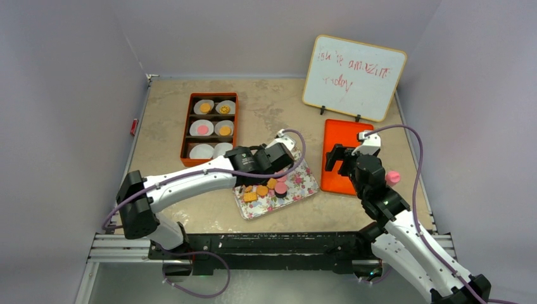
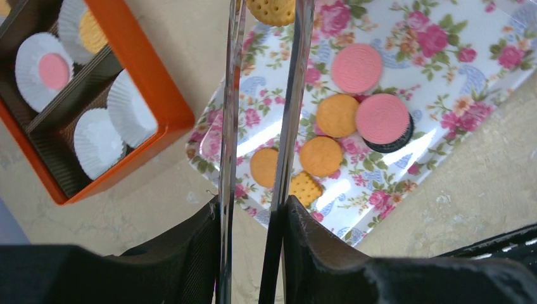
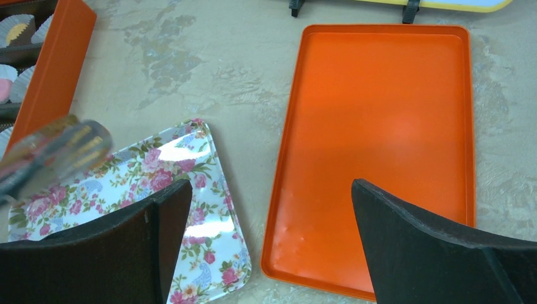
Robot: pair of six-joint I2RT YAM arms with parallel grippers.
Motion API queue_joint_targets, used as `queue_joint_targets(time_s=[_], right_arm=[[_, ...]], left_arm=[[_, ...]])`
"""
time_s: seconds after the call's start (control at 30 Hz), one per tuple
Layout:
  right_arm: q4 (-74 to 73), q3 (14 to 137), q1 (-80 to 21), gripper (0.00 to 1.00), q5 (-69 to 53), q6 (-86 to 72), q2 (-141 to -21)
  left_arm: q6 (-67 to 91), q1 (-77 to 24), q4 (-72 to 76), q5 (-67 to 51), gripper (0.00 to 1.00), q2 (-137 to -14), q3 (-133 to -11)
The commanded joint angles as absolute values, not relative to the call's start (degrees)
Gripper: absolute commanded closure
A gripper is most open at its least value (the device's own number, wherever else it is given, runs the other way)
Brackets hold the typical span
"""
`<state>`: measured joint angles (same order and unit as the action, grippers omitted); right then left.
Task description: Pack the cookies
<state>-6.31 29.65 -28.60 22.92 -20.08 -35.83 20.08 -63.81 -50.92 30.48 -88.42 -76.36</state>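
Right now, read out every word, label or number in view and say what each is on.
"is amazing": red marker, upper line on the whiteboard. This is a best reading, and the short word before it is too scrawled to read.
"today": lower line on the same board, also a best reading.
Box, floral tray, orange tray, cookies, tongs: no text seen.
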Motion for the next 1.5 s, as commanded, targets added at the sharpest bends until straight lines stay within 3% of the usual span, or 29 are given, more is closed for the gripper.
queue_joint_targets(time_s=[0.0,0.83,1.47], right_arm=[[-4.52,30.65,-28.65,0.01,23.22,-19.8,-35.5],[-0.18,30.9,-28.67,0.01,22.62,-18.02,-43.11],[3.87,32.06,-28.67,0.01,21.8,-16.73,-48.59]], left_arm=[[25.89,-60.03,-53.71,33.08,0.73,-82.48,-75.7],[45.7,-44.76,-65.37,35.63,0.72,-73.61,-68.25],[42.0,-32.25,-62.36,33.01,0.72,-74.68,-62.9]])
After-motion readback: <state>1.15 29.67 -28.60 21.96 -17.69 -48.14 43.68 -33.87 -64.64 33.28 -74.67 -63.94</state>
